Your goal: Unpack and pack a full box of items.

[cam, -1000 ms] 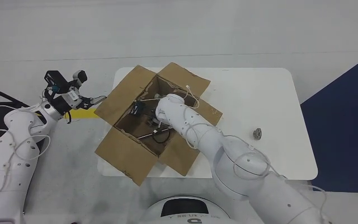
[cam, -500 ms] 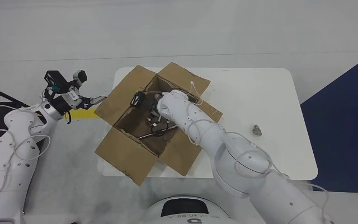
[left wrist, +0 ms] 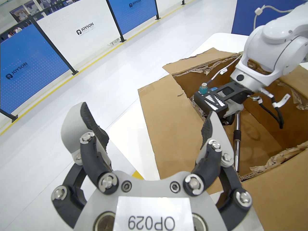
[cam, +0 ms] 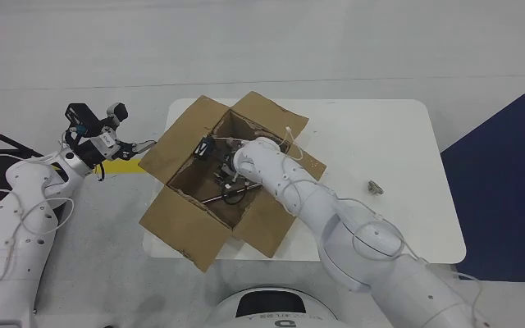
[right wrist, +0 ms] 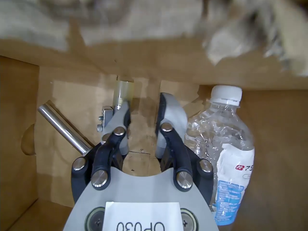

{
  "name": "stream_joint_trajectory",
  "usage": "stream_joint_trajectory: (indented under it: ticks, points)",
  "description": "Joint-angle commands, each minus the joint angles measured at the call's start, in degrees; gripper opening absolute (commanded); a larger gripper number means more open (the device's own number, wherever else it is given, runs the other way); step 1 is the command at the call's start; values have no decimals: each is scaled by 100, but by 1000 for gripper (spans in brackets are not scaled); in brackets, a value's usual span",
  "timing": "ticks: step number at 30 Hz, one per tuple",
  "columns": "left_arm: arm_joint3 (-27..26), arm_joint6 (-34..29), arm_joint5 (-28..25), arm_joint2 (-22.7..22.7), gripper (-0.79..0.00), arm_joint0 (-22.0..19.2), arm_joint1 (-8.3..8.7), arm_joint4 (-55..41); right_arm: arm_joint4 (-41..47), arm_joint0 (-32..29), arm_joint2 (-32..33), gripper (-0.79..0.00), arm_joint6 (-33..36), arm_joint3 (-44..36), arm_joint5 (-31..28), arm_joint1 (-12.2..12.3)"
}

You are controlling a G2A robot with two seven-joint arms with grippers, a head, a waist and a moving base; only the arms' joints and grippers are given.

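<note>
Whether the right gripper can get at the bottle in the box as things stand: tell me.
Probably yes. The right gripper is down inside the box, and the bottle lies right beside it with nothing between them. Its jaws stand open but narrow, so they would likely need to widen.

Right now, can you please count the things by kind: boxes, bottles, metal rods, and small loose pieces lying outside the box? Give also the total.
Cardboard box: 1
Plastic bottle: 1
Metal rod: 1
Small grey piece outside the box: 1
Total: 4
</note>
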Motion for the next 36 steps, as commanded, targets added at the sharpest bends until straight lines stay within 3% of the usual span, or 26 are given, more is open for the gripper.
stream_joint_trajectory:
  ticks: [1,7,10,15,22,27,31,32,36]
  points:
    - [0,0,0,0,0,0,0,0,-56,-10,30,-46,-19,-89,37,52]
    - [0,0,0,0,0,0,0,0,-407,-63,144,-43,160,-531,612,284]
    - [0,0,0,0,0,0,0,0,-571,-184,258,-3,382,-949,927,450]
    - [0,0,0,0,0,0,0,0,-962,-540,522,0,881,-1923,1317,804]
    - [0,0,0,0,0,0,0,0,-1858,-1340,1023,0,2116,-3644,1744,1353]
    - [0,0,0,0,0,0,0,0,-2171,-1820,1495,0,2883,-4455,1568,1639]
    - [0,0,0,0,0,0,0,0,-2037,-1936,1628,0,3362,-4669,1155,1697]
    - [0,0,0,0,0,0,0,0,-2014,-1938,1636,-46,3433,-4672,1093,1698]
    - [0,0,0,0,0,0,0,0,-1896,-1896,1641,-95,3587,-4627,974,1674]
